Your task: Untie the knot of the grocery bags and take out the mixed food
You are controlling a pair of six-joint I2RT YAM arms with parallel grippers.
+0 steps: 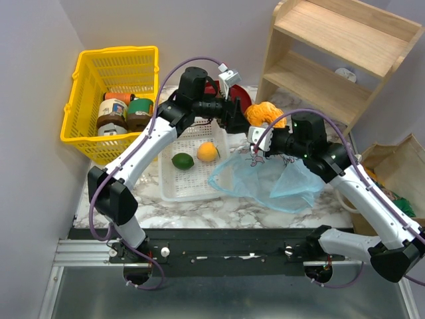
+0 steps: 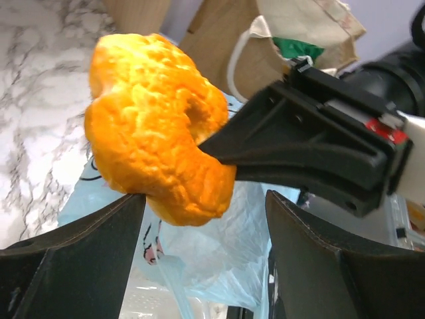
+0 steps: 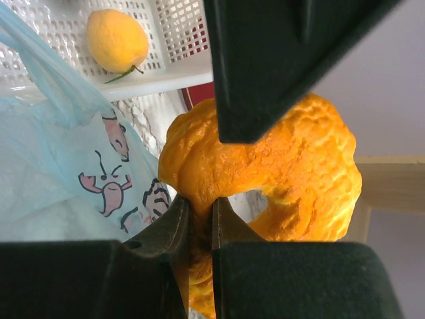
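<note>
My right gripper [image 3: 199, 207] is clenched on the wall of the orange-glazed doughnut [image 3: 299, 159], with one finger through its hole. My left gripper [image 2: 204, 199] stands spread wide around it, grasping nothing. The doughnut hangs above the light-blue bag [image 1: 265, 179], which lies on the tabletop [image 1: 199, 212].

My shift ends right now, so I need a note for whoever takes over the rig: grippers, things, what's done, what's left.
The left gripper is open, its fingers on either side of the doughnut.
The right gripper is shut on the doughnut's rim, holding it off the table.
The lime and orange lie in the tray. The blue bag lies slack beside it.
The paper bag stands far right, with something green inside.
Done: blue bag looks open, lime and orange are out.
Left: set the doughnut down, probably in the tray, then empty the paper bag.
</note>
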